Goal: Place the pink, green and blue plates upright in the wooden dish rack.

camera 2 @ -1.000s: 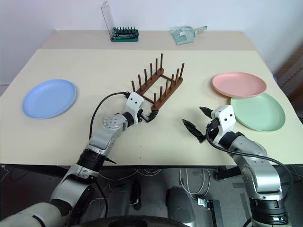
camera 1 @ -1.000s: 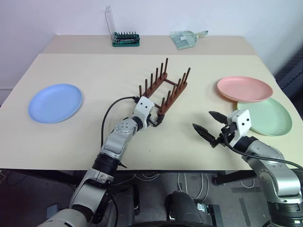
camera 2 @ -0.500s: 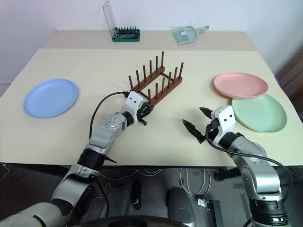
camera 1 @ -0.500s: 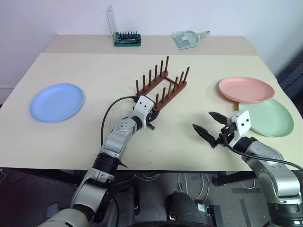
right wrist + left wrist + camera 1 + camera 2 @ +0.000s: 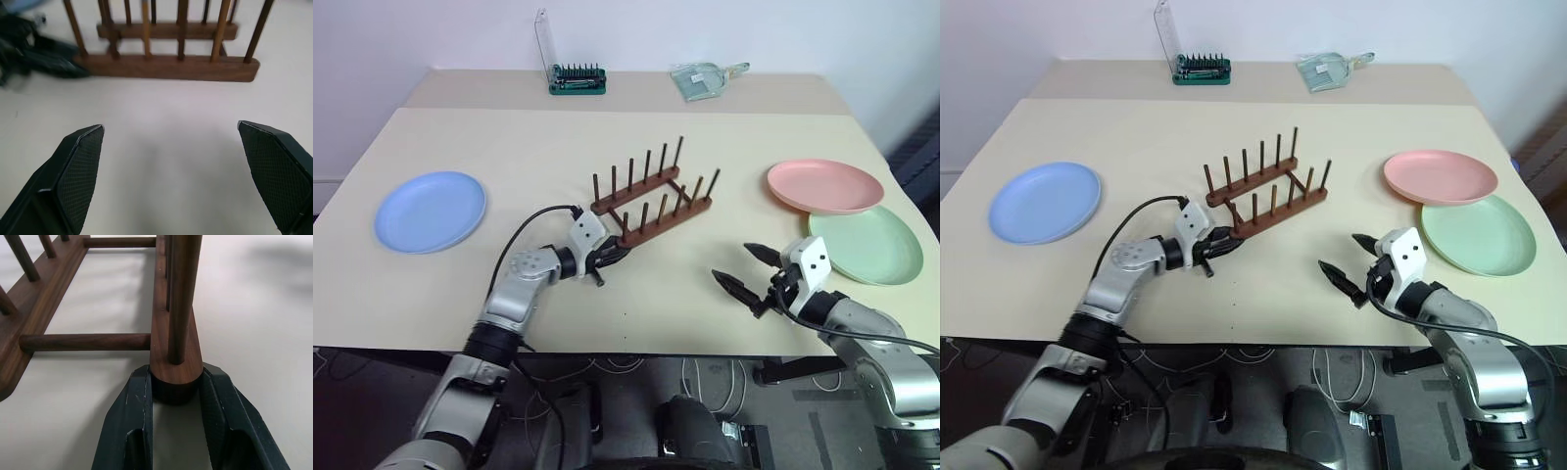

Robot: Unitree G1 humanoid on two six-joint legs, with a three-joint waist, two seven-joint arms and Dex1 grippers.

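Left hand (image 5: 610, 260) grips the near-left end of the rack's (image 5: 653, 204) front rail, its two fingers (image 5: 131, 426) pressed against either side of the rounded rail end just below the last peg. Right hand (image 5: 745, 277) hovers over bare bench (image 5: 705, 147) to the right of the rack, fingers spread wide, holding nothing. Rack stands mid-bench, its two rails running from near-left to far-right, all pegs empty. Blue plate (image 5: 431, 211) lies flat at the bench's left side, well apart from the rack. Pink plate (image 5: 823, 185) lies at the right side, its near edge overlapping the green plate (image 5: 867, 245) just in front of it. Screwdriver set (image 5: 576, 78) and a clear packet (image 5: 700, 80) lie along the far edge.
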